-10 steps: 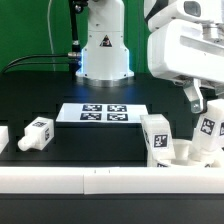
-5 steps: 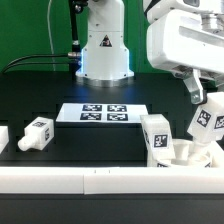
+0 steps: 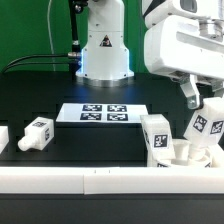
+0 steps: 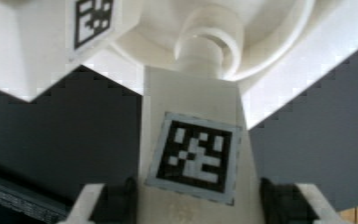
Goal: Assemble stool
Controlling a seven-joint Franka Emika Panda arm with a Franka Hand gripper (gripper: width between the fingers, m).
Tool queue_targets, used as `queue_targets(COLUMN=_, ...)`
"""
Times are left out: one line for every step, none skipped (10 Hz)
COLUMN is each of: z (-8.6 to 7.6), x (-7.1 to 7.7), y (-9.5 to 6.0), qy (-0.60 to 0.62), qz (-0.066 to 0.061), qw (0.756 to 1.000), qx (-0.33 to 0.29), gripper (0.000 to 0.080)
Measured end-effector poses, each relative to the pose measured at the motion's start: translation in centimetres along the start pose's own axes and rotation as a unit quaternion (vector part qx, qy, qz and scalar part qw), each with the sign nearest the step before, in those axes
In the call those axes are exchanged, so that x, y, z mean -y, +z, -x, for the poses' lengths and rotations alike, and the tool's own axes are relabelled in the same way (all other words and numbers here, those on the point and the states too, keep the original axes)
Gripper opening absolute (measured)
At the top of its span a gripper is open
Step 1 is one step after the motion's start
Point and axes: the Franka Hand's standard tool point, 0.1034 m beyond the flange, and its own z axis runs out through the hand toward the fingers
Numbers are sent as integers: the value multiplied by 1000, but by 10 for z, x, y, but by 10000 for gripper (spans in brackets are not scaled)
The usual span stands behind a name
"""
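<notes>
Black counter (image 3: 100, 140) with a white border rail (image 3: 80, 180) along the front, and the robot base (image 3: 105, 50) at the back. The marker board (image 3: 105, 113) lies flat mid-counter, same as before.

The seat (image 3: 188, 155) sits at the exterior view's right, just behind the rail, and has not moved. An upright leg (image 3: 155, 135) stands in it, tag facing the camera. A loose leg (image 3: 37, 132) lies on its side on the exterior view's left, well apart from the seat and unchanged.

My fingers (image 3: 201, 104) are clamped on the held leg (image 3: 207, 128). In the wrist view a pad (image 4: 101, 203) shows on each side of that leg (image 4: 194, 130), squeezing it.

A second ago this leg was already tilted. Now it is still tilted, its upper end leaning toward the exterior view's right, and it sits slightly lower than half a second ago. My arm housing has shifted slightly toward the exterior view's left.

The leg's lower end is at the seat (image 4: 247, 45), over a round recess. I cannot tell if it is seated.
</notes>
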Motion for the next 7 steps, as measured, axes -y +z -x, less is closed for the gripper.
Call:
queue_targets(z=0, x=3, y=1, qy=-1, qz=-1, qw=1000, qx=-1, gripper=329)
queue_targets(z=2, x=4, y=2, qy=-2, qz=-1, qw=1000, qx=1, gripper=329)
queue_targets(z=3, x=4, y=3, qy=-2, qz=-1, qw=1000, qx=2, gripper=329)
queue_targets(z=5, x=5, y=4, qy=-3, qz=-2, qw=1000, qx=3, gripper=329)
queue_targets(z=6, x=6, y=6, qy=-4, qz=-2, qw=1000, qx=5, gripper=329)
queue_targets(z=9, x=6, y=7, qy=-4, qz=-2, qw=1000, qx=7, gripper=329)
queue_targets(z=14, x=7, y=11, qy=-5, qz=-1, qw=1000, qx=11, gripper=329)
